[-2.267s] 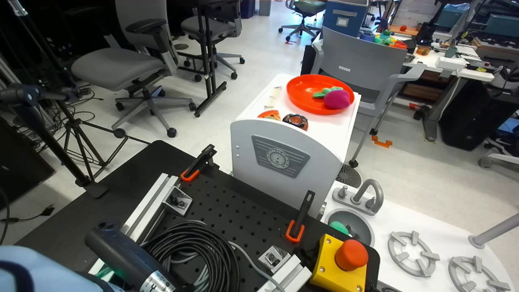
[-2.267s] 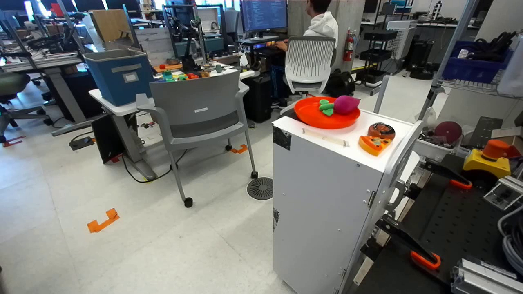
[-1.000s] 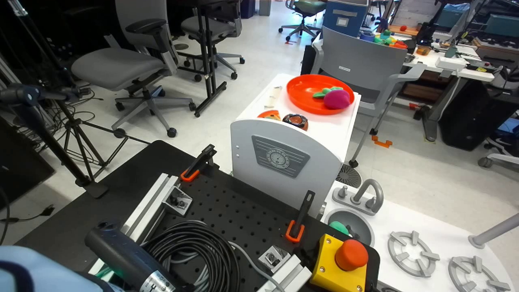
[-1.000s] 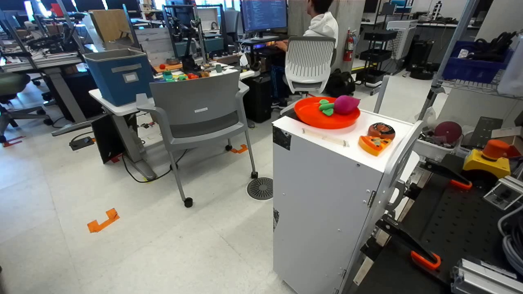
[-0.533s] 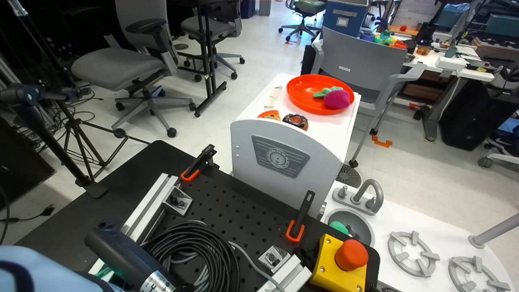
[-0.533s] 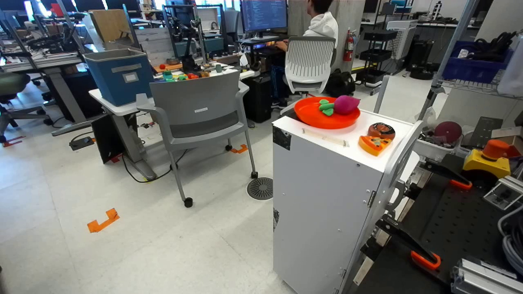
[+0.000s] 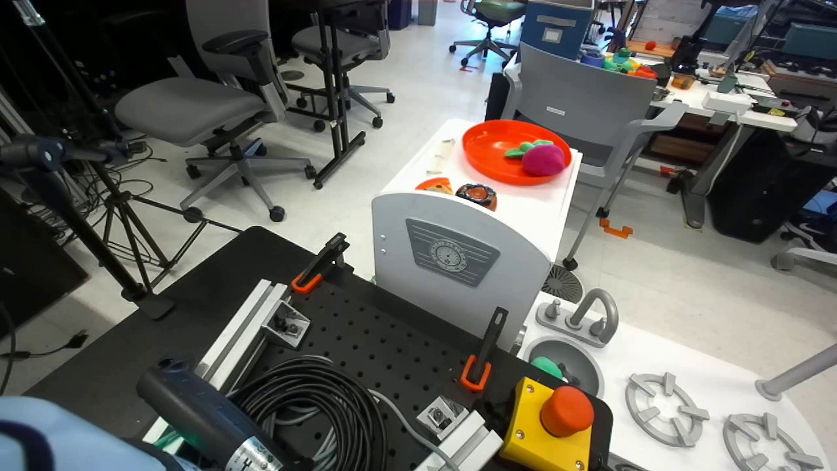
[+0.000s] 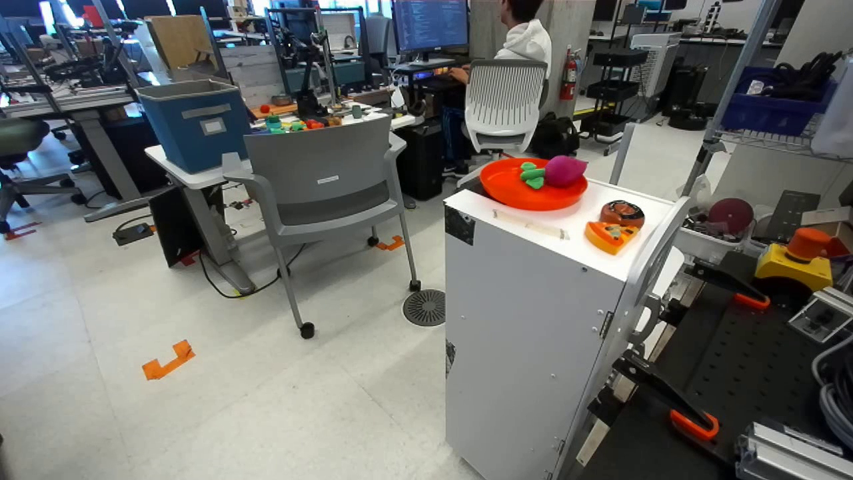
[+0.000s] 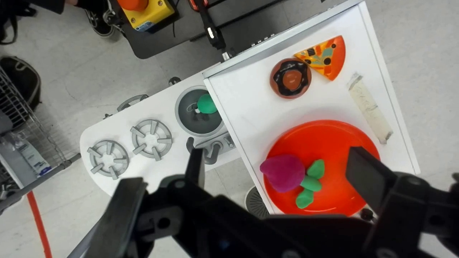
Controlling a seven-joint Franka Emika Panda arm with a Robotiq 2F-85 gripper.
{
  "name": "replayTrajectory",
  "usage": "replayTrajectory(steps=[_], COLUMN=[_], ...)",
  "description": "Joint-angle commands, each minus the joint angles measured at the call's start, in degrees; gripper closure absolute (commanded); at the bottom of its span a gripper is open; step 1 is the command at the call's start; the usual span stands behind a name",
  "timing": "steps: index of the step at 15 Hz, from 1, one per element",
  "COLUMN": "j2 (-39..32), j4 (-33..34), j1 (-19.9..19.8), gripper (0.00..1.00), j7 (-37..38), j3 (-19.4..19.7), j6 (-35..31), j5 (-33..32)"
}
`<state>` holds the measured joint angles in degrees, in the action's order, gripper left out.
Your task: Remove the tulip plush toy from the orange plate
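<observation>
Tulip point(image 9: 285, 173) lies on its side in the orange plate point(image 9: 337, 139), its pink bud at the plate's rim and its green leaves toward the plate's middle. The hand point(image 9: 278, 163) is spread wide and has hold of nothing; in the wrist view its jaws stand far apart, one overlapping the plate, the other well to the side of it. Its height over the plate is unclear.

Under the plate is a white cabinet point(image 9: 247, 104) with a curved gray panel point(image 7: 458, 297) at one end. Between plate and panel sit a donut point(image 9: 291, 79) and a pizza slice point(image 9: 324, 57), just beside each other, the donut closer to the plate. A strip of tape point(image 9: 371, 111) lies near the plate's rim, across from the bud.

On the bud's side of the plate, past the cabinet's edge, is a sink point(image 9: 190, 122) with a green thing point(image 9: 207, 103) in it and a faucet point(image 9: 214, 152); two burners point(image 9: 163, 141) are farther from the plate.

Beyond the panel from the plate, in both exterior views, stands a black desk point(image 7: 366, 333) with clamps point(image 7: 485, 350), a coil of cable point(image 7: 327, 379) and a red button point(image 7: 567, 411) on a yellow box point(image 7: 533, 428). On the plate's opposite side stands a gray chair point(image 7: 569, 98).
</observation>
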<state>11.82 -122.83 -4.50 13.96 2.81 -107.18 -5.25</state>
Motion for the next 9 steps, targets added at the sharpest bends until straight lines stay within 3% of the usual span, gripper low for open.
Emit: replayTrajectory(steps=[1, 9], j2=[-4.03, -13.35], j4=[4.43, 13.09], j1=[-0.29, -0.06], gripper=[0.00, 0.00], j7=[-0.62, 3.73], j3=[0.12, 0.75], j6=[-0.49, -2.83], j5=[-0.26, -0.17])
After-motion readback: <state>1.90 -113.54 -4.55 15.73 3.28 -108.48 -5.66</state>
